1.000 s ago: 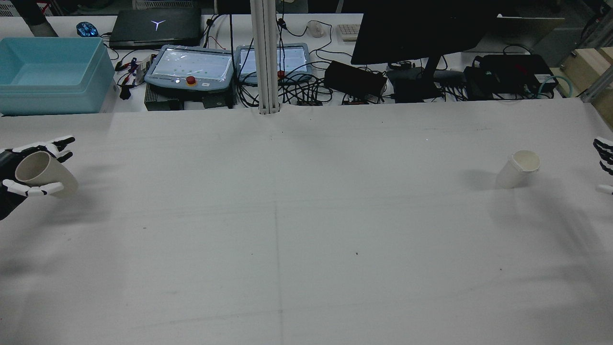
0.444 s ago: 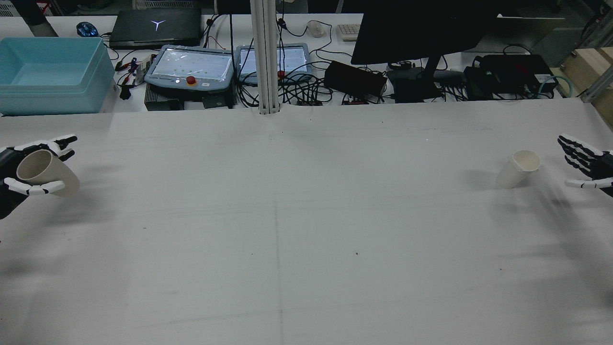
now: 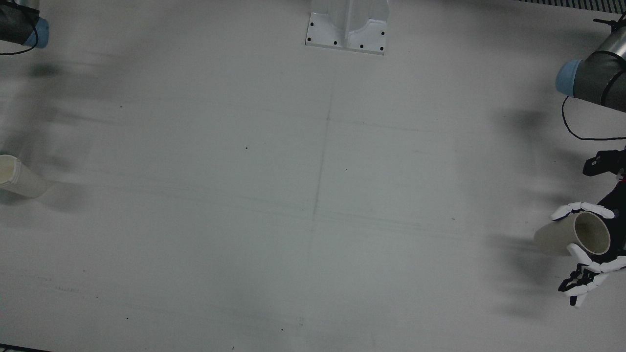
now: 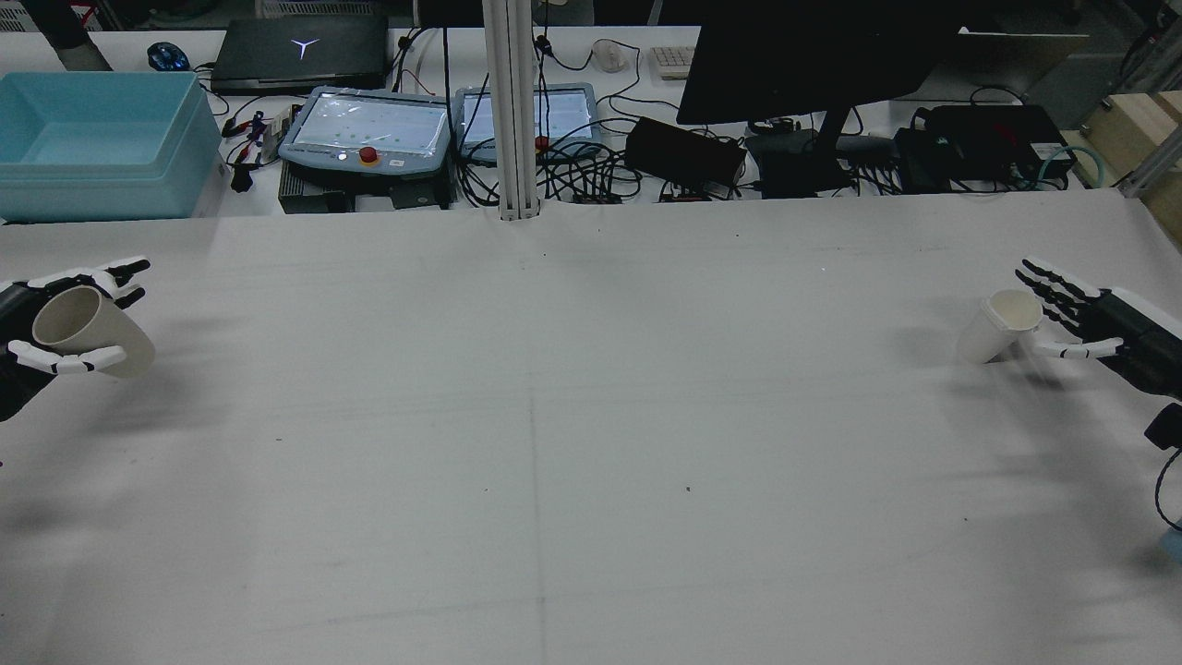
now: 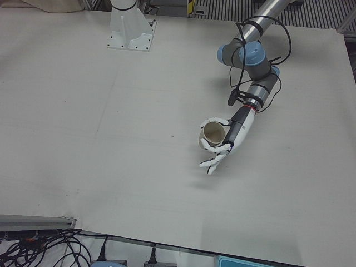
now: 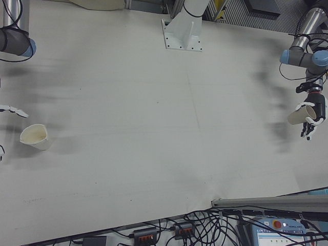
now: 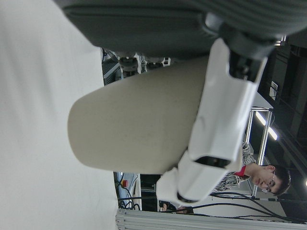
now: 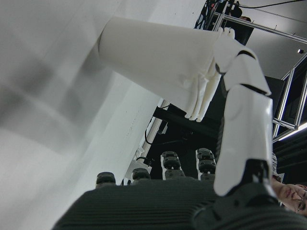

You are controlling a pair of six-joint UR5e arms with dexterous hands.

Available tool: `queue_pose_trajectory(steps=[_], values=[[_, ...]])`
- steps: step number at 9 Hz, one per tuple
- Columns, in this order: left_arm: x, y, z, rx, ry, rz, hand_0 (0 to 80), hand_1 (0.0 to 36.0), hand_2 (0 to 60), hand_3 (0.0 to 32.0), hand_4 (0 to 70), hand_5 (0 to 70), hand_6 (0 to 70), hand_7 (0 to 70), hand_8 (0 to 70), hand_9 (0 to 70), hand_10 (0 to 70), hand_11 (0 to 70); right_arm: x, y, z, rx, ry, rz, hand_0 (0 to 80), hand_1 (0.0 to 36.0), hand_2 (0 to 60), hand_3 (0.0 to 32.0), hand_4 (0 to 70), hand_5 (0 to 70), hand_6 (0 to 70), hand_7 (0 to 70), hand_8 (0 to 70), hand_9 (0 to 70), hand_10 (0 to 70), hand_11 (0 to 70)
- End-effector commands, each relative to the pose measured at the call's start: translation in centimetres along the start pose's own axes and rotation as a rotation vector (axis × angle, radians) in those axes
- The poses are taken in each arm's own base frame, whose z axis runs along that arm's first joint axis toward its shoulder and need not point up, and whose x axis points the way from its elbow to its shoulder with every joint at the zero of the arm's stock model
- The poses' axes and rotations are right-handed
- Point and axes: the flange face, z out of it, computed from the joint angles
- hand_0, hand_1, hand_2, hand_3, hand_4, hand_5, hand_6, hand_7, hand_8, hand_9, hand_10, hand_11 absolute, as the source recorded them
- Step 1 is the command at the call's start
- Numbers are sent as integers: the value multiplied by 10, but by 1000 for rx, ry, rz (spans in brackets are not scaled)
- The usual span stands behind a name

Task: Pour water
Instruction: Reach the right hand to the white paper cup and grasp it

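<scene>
A beige paper cup (image 4: 92,334) is off the table at the far left of the rear view, tilted with its mouth toward the camera, and my left hand (image 4: 18,300) is shut on it. The same cup (image 5: 213,133) and hand (image 5: 236,130) show in the left-front view, and the cup (image 3: 582,233) in the front view. A white cup (image 4: 997,328) stands on the table at the right. My right hand (image 4: 1099,319) is open beside it, fingers beyond the rim and thumb on the near side. I cannot tell whether it touches the cup (image 8: 158,57).
Beyond the table's far edge are a blue bin (image 4: 102,148), two teach pendants (image 4: 365,134), a laptop, a monitor (image 4: 813,55) and cables. A white post (image 4: 512,111) rises at the middle of that edge. The white cloth (image 4: 591,443) between the cups is bare.
My right hand has come in from the right edge to flank the white cup. My left hand with the beige cup has barely shifted.
</scene>
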Motion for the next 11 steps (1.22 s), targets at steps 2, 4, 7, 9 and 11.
queue_pose_trajectory(steps=[2,4,7,9,11], values=[[2,9,1,-10,3,-5,800,360,600,0,684,700,179,175,101,43,71,137,35,27,30,-31,4,20,612,317,220,0,0,96,154,104,20,6,0,0],[2,8,0,-8,3,-5,800,360,600,0,678,700,178,175,101,43,71,137,34,31,33,-38,-1,21,633,330,227,0,0,103,171,140,24,14,0,0],[1,8,0,-8,2,-5,800,360,600,0,663,700,176,171,100,43,71,138,31,31,35,-19,-49,22,777,356,392,0,194,194,516,652,498,657,1,10],[0,4,-4,0,-3,-1,800,360,600,0,658,700,171,166,99,42,71,138,31,33,36,-12,-74,24,800,360,572,0,213,270,700,700,700,700,192,310],[-8,6,-4,-3,-17,-2,800,360,600,0,650,700,171,166,99,42,73,141,20,50,47,-39,-103,52,800,360,600,0,143,285,684,700,700,700,219,356]])
